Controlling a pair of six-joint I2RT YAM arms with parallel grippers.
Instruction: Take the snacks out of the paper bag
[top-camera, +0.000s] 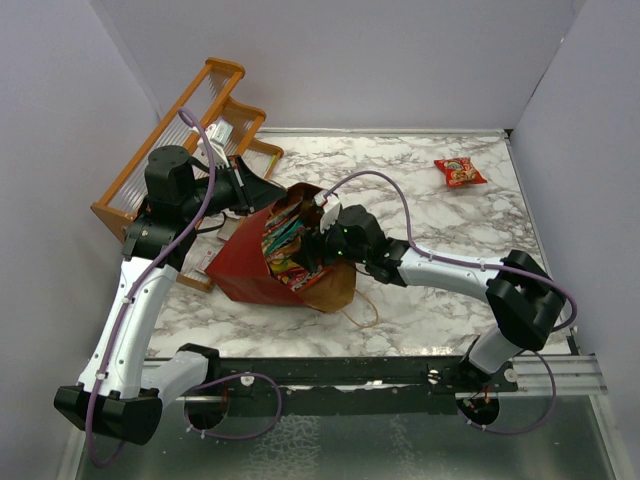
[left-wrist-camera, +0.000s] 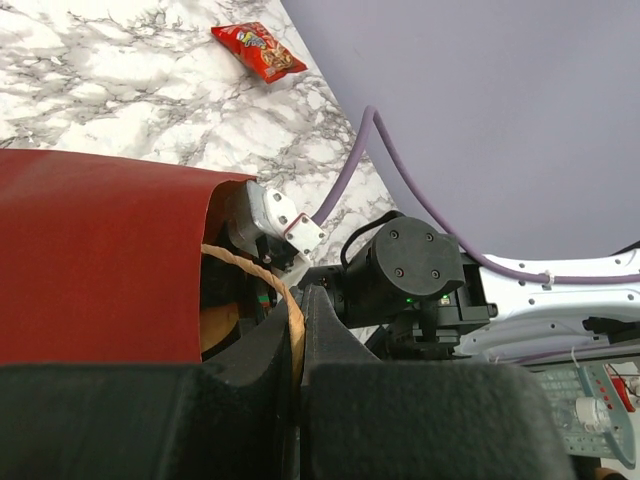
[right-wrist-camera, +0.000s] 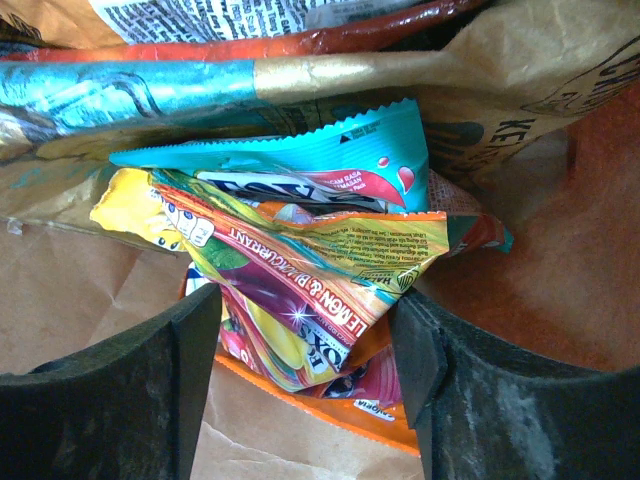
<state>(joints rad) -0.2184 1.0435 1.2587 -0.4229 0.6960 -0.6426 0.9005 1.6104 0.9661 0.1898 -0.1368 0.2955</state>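
**Top view.** The paper bag (top-camera: 250, 265) lies tipped over at the centre of the counter (top-camera: 440, 210), with its mouth turned toward the right arm. One red packet (top-camera: 460, 172) lies out near the far right corner, well apart from the bag. That is the only removal in evidence. The rest of the snacks (top-camera: 285, 250) crowd the bag's mouth. The right tool (top-camera: 320, 240) reaches into that mouth, and the left tool (top-camera: 268, 195) sits at the bag's upper rim. The counter is white marble with grey veining. A wooden rack (top-camera: 175, 130) leans in the far left corner. Plain pale lilac walls (top-camera: 400, 60) close in three sides.

**Left wrist view.** The left tool (left-wrist-camera: 298, 320) is pressed together at the bag's rim, with the twisted cord handle caught between its fingers. This steadies the mouth.

**Right wrist view.** The right tool (right-wrist-camera: 305, 340) is spread, one finger on either side of a yellow packet (right-wrist-camera: 300, 260), and not clamped. A teal packet (right-wrist-camera: 300, 160) lies above it, and the orange chip bag (right-wrist-camera: 250, 20) lies beyond.

**Assessment.** The task is at an early stage, with most of the contents left inside.
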